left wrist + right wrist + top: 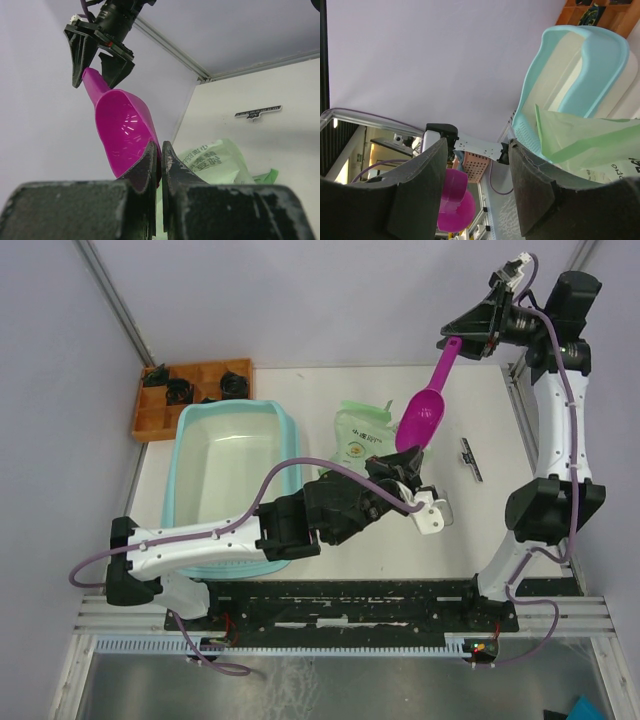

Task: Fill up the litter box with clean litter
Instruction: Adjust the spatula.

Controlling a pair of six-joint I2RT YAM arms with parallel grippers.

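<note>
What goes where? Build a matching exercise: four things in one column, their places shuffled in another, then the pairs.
1 light teal plastic litter box
2 orange compartmented tray
3 magenta plastic scoop
4 thin black strip

A held by the left end effector
B far left corner of the white table
C lying flat, right of the scoop
D left of the green printed bag

Pairs: 1-D, 2-B, 3-A, 4-C
</note>
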